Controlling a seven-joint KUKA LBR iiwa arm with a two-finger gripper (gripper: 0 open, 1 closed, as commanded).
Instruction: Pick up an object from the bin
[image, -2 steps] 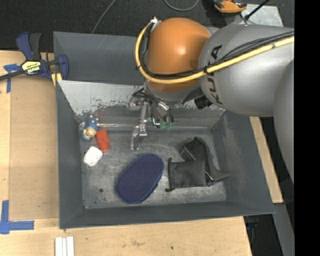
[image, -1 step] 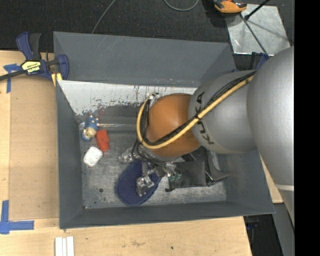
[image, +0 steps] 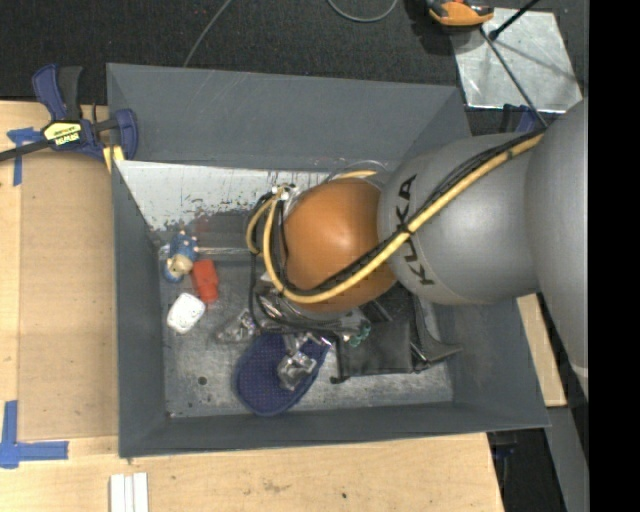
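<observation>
Arm (image: 480, 230): entering from the right, wrist bent down into the grey metal bin (image: 300, 120). Orange cover (image: 330, 240) on the wrist, yellow cable (image: 440, 205) looped round it.

Gripper (image: 296, 364): low over the bin floor, at the middle of the lower side in the view, directly above the right edge of a dark blue round soft pad (image: 258, 382). Contact with the pad: not confirmable. Grip state: cannot be told, shaded by the wrist.

Dark blue round soft pad: flat on the floor, close to the lower wall, left part clear of the gripper.

Left of the wrist, well apart from the gripper:
- red block (image: 206, 282), slightly tilted;
- white rounded piece (image: 185, 313), just below the block;
- small blue and tan figure (image: 178, 258), just above the block.

Right of the gripper, under the arm: black flat object (image: 385, 345), partly hidden.
</observation>
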